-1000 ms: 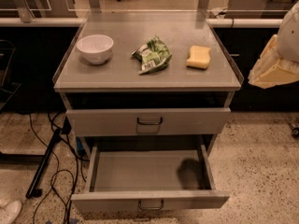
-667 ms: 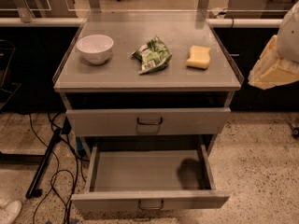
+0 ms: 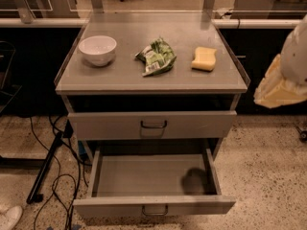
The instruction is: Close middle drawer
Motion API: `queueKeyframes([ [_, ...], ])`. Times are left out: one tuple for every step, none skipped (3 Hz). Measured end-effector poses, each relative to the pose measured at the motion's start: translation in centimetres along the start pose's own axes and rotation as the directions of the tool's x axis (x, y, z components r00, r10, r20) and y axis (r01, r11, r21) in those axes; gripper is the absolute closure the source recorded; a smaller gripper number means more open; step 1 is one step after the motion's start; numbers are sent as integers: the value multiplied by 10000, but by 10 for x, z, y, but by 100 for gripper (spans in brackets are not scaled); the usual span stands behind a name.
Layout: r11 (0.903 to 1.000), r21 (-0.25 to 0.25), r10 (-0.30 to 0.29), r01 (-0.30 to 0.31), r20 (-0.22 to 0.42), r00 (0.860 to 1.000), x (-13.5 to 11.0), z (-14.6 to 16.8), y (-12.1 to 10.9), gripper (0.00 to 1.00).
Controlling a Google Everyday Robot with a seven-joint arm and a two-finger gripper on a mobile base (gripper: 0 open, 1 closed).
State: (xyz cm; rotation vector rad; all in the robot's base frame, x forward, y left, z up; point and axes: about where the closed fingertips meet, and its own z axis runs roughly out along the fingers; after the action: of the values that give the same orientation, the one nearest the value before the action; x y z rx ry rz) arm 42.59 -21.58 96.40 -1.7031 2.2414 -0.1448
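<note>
The middle drawer (image 3: 154, 206) stands pulled far out below the taller-fronted top drawer (image 3: 151, 125). It is grey and shallow, with a low flat front and a small dark loop handle (image 3: 155, 210) at the centre. Its inside (image 3: 144, 176) is empty apart from a dark shadow at the right. The top drawer is pushed in. The lowest drawer is out of view. A white and beige part of my arm (image 3: 288, 75) shows at the right edge, level with the cabinet top and apart from the drawers. My gripper is in view.
On the cabinet top (image 3: 120, 75) lie a white bowl (image 3: 97, 50), a green snack bag (image 3: 156, 56) and a yellow sponge (image 3: 204, 59). Black cables (image 3: 53, 171) trail on the speckled floor at the left. Dark counters run behind the cabinet.
</note>
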Motion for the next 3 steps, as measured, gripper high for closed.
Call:
queueKeyframes([
  [9992, -330, 210, -221, -356, 9991, 16, 37, 37, 100],
  [9939, -971, 459, -521, -649, 9968, 36, 87, 78, 100],
  [9780, -1851, 781, -960, -1016, 9918, 59, 143, 121, 100],
])
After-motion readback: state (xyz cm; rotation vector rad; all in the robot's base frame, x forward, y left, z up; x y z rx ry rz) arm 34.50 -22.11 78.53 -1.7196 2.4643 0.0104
